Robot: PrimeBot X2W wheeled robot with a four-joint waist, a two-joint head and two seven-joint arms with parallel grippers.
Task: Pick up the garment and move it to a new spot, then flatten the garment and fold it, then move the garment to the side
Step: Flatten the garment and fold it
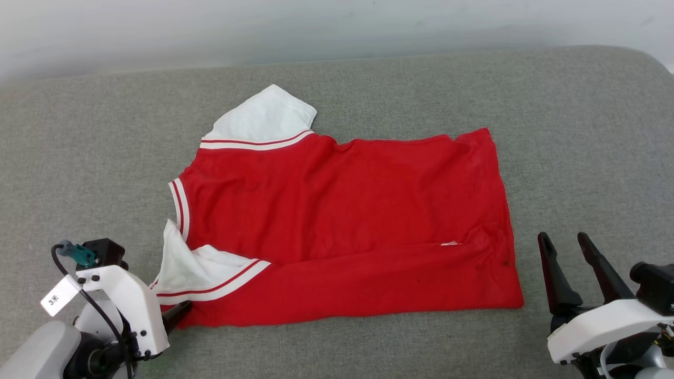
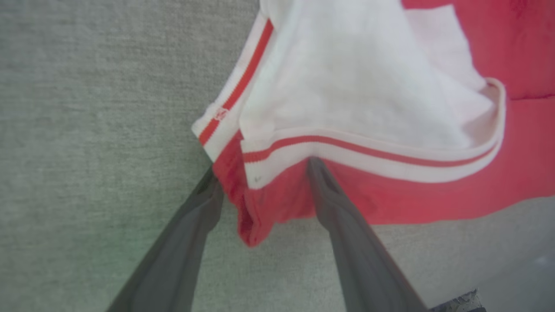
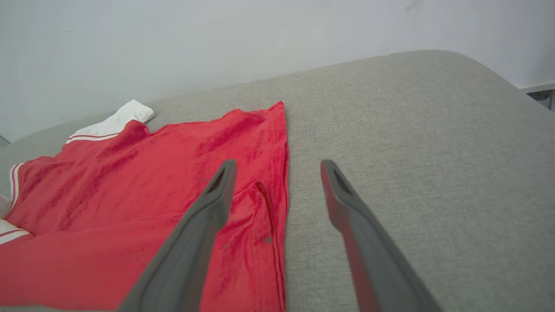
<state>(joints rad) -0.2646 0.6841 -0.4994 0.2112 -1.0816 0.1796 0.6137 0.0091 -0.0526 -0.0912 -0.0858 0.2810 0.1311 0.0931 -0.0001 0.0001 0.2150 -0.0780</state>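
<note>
The garment [image 1: 347, 210], a red jersey with white sleeves and red-and-white striped trim, lies spread on the grey cushion, its near edge folded over. My left gripper [image 1: 179, 314] is at its near left corner. In the left wrist view the left gripper [image 2: 262, 169] is open, its fingers [image 2: 342, 225] astride that red corner of the garment [image 2: 360, 86] just below the striped trim. My right gripper [image 1: 564, 243] stands open beside the garment's right edge, holding nothing. In the right wrist view the right gripper [image 3: 279, 167] hovers to the right of the hem of the garment [image 3: 130, 208], neither finger above the cloth.
The grey fabric cushion [image 1: 579, 131] stretches wide on all sides of the jersey and meets a pale wall [image 1: 337, 26] at the back. Its far right corner [image 3: 468, 69] is rounded and drops off.
</note>
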